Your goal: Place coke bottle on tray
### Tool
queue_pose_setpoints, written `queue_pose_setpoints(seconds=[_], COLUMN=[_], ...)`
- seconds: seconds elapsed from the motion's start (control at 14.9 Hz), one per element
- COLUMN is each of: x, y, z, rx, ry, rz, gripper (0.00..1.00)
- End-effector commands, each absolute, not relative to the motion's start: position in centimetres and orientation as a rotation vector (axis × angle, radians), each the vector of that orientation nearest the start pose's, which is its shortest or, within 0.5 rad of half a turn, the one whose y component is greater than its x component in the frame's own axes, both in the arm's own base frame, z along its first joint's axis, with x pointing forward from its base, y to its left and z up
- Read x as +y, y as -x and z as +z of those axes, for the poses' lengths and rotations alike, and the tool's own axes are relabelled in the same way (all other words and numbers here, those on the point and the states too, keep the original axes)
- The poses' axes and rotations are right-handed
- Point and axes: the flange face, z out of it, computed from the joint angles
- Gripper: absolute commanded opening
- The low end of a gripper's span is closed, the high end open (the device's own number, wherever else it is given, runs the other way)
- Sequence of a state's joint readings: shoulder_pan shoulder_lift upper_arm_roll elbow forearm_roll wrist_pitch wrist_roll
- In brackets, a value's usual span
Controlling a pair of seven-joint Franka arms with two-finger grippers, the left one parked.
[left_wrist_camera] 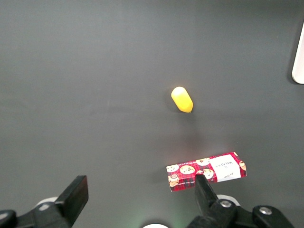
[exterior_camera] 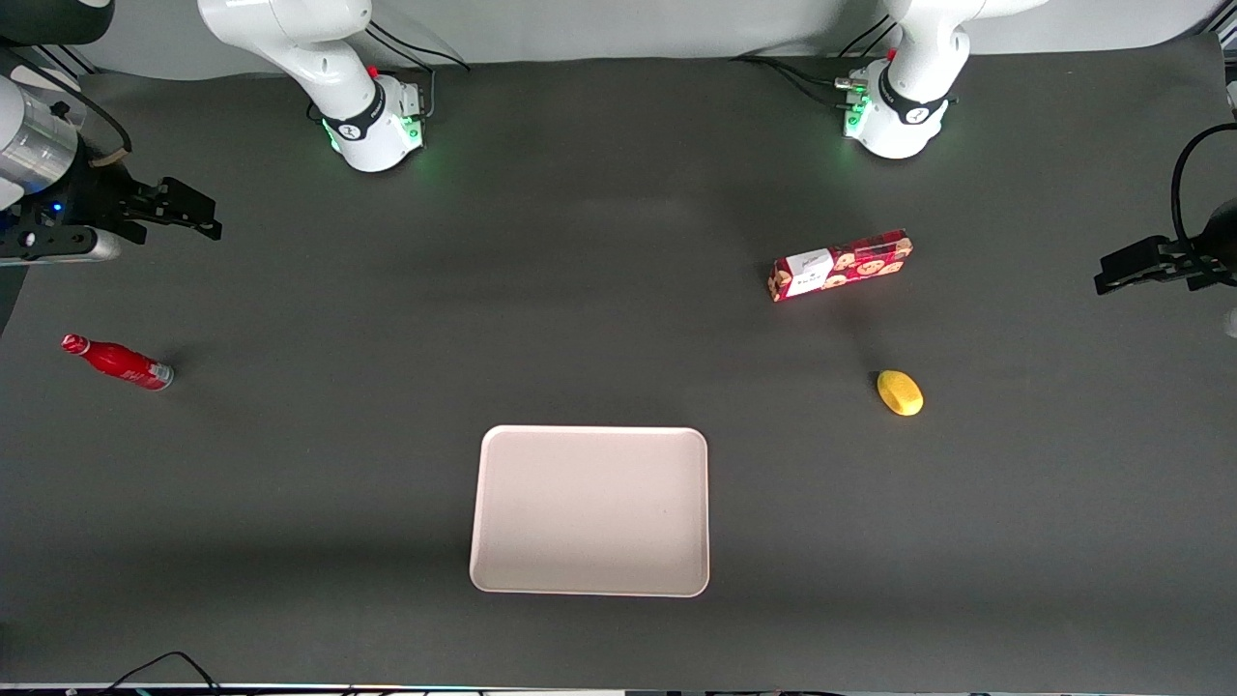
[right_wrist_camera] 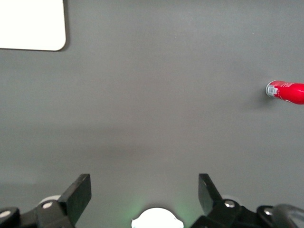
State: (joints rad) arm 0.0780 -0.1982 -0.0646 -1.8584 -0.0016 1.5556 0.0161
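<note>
Sideways coke bottle, gripper above.

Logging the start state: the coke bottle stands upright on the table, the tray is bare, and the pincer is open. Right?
Not quite. The coke bottle lies on its side, as the front view shows. The tray is bare, and the pincer hangs open above the table.

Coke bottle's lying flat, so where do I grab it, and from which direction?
Probably from above, fingers across the middle of the coke bottle: it lies on its side, apart from other things. The gripper, open, hangs above the table, farther from the front camera than the bottle.
</note>
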Motion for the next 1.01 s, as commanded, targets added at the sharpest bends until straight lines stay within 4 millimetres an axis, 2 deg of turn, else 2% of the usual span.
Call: queue_pose_setpoints(seconds=[0.0,0.13,0.34,0.4,0.67,0.81,0.94], x=[0.3,-0.2,-2.6,-5.3,-17.1,-22.4,-26.1], y=[-49.6,-49.7,-50.1,-50.1,-50.0,-50.6,-51.3], z=[60.3,60.1,59.1,58.9,56.0,53.3,50.7], rx=[0.051,0.055,0.041,-0.008,-0.285,-0.468,-0.633], ry=[3.111,3.111,3.177,3.194,3.232,3.234,3.232], rz=[0.131,0.138,0.173,0.184,0.244,0.249,0.248], gripper=[1.0,1.0,1.0,1.0,1.0,1.0,1.0])
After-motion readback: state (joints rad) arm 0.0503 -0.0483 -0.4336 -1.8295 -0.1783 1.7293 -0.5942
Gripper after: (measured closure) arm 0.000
